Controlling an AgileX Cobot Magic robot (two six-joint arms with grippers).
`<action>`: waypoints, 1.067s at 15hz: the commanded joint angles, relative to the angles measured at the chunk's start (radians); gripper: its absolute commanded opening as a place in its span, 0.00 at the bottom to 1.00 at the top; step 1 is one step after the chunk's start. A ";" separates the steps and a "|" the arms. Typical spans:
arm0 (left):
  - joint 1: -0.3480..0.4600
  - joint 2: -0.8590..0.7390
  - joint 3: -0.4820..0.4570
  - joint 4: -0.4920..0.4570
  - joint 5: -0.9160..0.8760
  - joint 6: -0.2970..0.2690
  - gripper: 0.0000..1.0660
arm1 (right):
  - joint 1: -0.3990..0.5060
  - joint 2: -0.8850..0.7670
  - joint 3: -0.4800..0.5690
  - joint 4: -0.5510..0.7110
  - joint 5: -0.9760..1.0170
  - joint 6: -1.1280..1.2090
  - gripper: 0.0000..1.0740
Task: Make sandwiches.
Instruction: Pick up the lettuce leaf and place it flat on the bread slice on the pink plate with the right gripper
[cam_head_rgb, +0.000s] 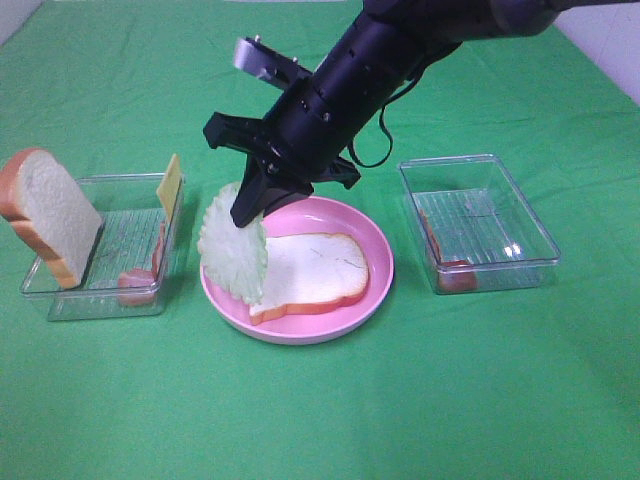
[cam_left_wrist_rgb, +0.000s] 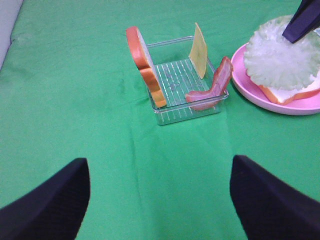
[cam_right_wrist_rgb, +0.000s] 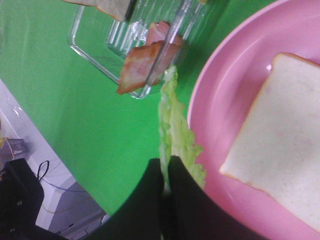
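Note:
My right gripper (cam_head_rgb: 246, 208) reaches across the middle and is shut on the edge of a pale green lettuce leaf (cam_head_rgb: 233, 250), held upright over the left rim of the pink plate (cam_head_rgb: 382, 272). One white bread slice (cam_head_rgb: 312, 270) lies flat on that plate. In the right wrist view the jaws (cam_right_wrist_rgb: 166, 172) pinch the lettuce (cam_right_wrist_rgb: 175, 130) beside the bread (cam_right_wrist_rgb: 285, 145). A second bread slice (cam_head_rgb: 45, 215), a yellow cheese square (cam_head_rgb: 168, 185) and a ham strip (cam_head_rgb: 142, 280) stand in the left tray (cam_head_rgb: 120, 300). My left gripper (cam_left_wrist_rgb: 160, 200) is open and empty, hovering over bare cloth short of that tray (cam_left_wrist_rgb: 175, 112).
A second clear tray (cam_head_rgb: 500, 250) stands right of the plate with a small ham piece (cam_head_rgb: 456, 273) in its near corner. Green cloth covers the table. The right arm's dark body hangs over the space behind the plate.

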 joint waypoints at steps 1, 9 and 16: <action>0.004 -0.018 0.002 0.000 -0.010 0.002 0.70 | 0.000 0.027 0.007 -0.012 -0.016 0.019 0.00; 0.004 -0.018 0.002 0.000 -0.010 0.002 0.70 | 0.000 0.045 0.007 -0.325 -0.072 0.245 0.26; 0.004 -0.018 0.002 0.000 -0.010 0.002 0.70 | 0.000 -0.003 -0.049 -0.550 -0.067 0.352 0.68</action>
